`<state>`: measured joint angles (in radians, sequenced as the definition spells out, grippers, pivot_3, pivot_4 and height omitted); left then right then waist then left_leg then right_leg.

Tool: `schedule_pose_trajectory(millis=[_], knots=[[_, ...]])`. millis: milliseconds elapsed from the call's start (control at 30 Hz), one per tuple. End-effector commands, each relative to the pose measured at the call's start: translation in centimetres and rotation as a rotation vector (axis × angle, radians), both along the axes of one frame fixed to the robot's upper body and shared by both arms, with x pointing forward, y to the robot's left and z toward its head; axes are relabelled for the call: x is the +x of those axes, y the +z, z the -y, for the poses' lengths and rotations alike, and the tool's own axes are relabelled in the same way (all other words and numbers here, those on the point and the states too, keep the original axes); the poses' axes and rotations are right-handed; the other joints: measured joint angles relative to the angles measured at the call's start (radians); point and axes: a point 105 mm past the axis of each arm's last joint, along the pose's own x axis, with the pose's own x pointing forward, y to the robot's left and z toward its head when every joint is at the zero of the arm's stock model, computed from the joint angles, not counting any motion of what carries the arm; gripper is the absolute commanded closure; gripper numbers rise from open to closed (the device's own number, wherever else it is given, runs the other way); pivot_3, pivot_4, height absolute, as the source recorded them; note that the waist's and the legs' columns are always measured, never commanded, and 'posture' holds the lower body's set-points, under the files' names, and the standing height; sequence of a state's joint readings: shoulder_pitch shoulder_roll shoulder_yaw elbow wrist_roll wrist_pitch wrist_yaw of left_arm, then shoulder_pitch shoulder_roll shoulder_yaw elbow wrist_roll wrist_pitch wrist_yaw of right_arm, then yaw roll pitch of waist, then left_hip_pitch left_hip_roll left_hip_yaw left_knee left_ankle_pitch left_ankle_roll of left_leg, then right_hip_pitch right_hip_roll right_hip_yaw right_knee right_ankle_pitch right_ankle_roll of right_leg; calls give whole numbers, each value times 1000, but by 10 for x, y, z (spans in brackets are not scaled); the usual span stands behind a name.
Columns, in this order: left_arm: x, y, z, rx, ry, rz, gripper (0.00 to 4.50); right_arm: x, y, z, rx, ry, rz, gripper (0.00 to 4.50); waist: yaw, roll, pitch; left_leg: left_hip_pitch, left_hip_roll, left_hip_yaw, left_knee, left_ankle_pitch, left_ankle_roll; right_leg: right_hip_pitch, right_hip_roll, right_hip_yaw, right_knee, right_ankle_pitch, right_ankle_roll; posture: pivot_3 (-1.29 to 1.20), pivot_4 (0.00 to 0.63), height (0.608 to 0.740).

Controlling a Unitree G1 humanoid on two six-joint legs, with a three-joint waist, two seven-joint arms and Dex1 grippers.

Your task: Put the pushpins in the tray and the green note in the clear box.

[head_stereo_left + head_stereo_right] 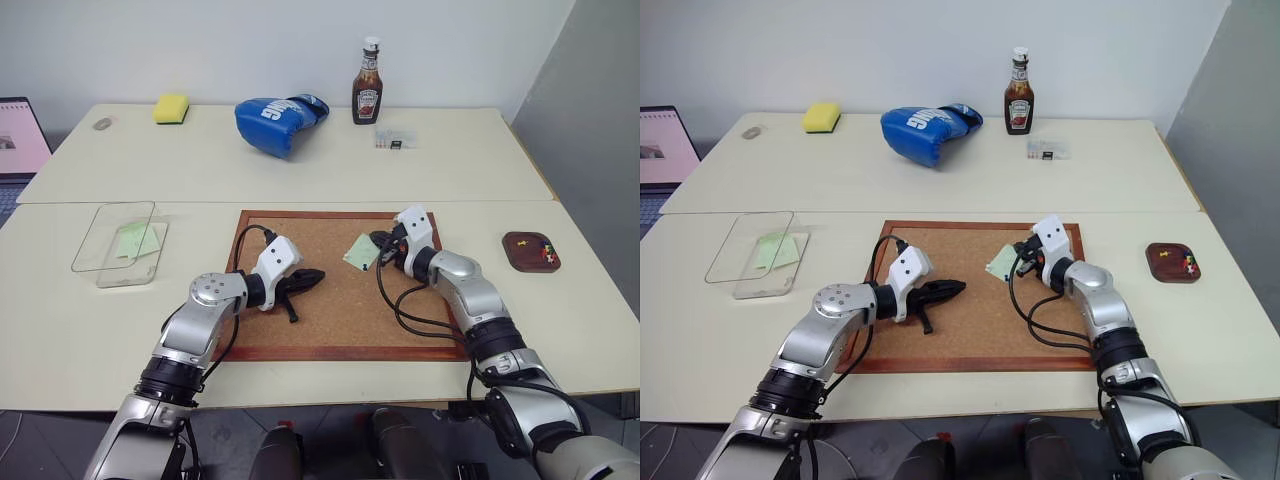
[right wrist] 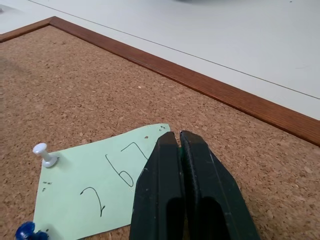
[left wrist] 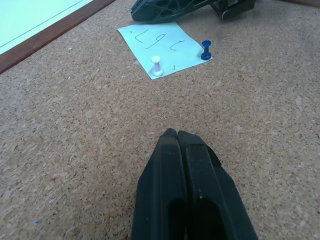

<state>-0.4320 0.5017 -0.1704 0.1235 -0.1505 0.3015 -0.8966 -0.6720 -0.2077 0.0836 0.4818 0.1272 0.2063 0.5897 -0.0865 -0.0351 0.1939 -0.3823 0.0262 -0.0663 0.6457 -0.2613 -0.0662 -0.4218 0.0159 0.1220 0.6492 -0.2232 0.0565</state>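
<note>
The pale green note (image 1: 360, 252) lies on the corkboard (image 1: 330, 320), with a white pushpin (image 3: 157, 66) and a blue pushpin (image 3: 206, 50) stuck through it. My right gripper (image 1: 378, 246) is shut, its tips moving just over the note's edge; I cannot tell whether any paper is caught between them. My left gripper (image 1: 312, 277) is shut and empty, low over the cork to the left of the note. At the left stands the clear box (image 1: 100, 262) with another green note (image 1: 136, 240) inside. The dark tray (image 1: 522, 262) at the right holds a few coloured pushpins (image 1: 546, 252).
Along the back of the table are a yellow sponge (image 1: 171, 108), a blue boxing glove (image 1: 280, 120), a ketchup bottle (image 1: 367, 90) and a small clear case (image 1: 396, 140). A laptop (image 1: 20, 140) sits at the far left. The right arm's cable loops over the cork.
</note>
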Motion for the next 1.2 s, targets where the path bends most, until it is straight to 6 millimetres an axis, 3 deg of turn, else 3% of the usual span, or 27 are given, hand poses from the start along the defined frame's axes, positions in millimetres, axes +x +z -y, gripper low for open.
schedule_pose_trajectory(millis=[33, 267, 367, 467, 567, 667, 800, 900, 1200], knots=[[-3, -17, -4, 87, 5, -53, 4500, -7, 54, -9, 87, 43, 159, 4431, -1, 0, 0, 0, 0, 0, 0, 0, 0, 0, 0, 0, 0, 0, 0, 0, 150, 740], [-4, -21, -4, 107, -4, -70, 4500, -15, 66, -4, 109, 21, 182, 4431, 0, 2, -2, 3, 0, 0, 0, 0, 0, 2, 0, 0, 1, -2, 4, 0, 150, 740], [-3, -20, -4, 108, -6, -69, 4500, -13, 74, 13, 115, -57, 211, 4431, 0, 2, -2, 2, 0, 0, 0, 0, 0, 2, 0, 0, 1, -2, 4, 0, 150, 740], [-4, -20, -3, 107, -10, -69, 4500, -7, 81, 48, 88, -222, 242, 4431, 0, 2, -2, 2, 0, 0, 0, 0, 0, 2, 0, 0, 1, -2, 4, 0, 150, 740], [-6, -21, -3, 105, -14, -72, 4500, -5, 83, 108, 19, -484, 257, 4431, 1, 2, -2, 2, 0, 0, 0, 0, 0, 2, 0, 0, 1, -2, 4, 0, 150, 740], [-7, -21, -3, 105, -17, -75, 4500, -14, 81, 164, -24, -702, 244, 4431, 3, 4, -3, 1, 0, 0, 0, 0, 0, 2, 0, 0, 0, -2, 3, 0, 150, 740], [-9, -24, -4, 109, -25, -81, 4500, -28, 65, 214, -64, -878, 173, 4431, 0, 7, -5, 2, 0, 1, -1, 0, 0, 1, 0, 1, -1, -2, 4, 0, 150, 740], [-9, -23, -4, 110, -27, -83, 4500, -31, 48, 226, -19, -897, 90, 4431, -4, 9, -6, 3, 0, 3, 0, 0, 0, 2, 0, 3, 0, -2, 4, 0, 150, 740], [-8, -19, -7, 110, -23, -77, 4500, -29, 16, 228, 109, -894, -52, 4431, -7, 12, -8, 4, 0, 5, 0, 0, 1, 2, 1, 5, -1, -1, 5, 0, 150, 740]])
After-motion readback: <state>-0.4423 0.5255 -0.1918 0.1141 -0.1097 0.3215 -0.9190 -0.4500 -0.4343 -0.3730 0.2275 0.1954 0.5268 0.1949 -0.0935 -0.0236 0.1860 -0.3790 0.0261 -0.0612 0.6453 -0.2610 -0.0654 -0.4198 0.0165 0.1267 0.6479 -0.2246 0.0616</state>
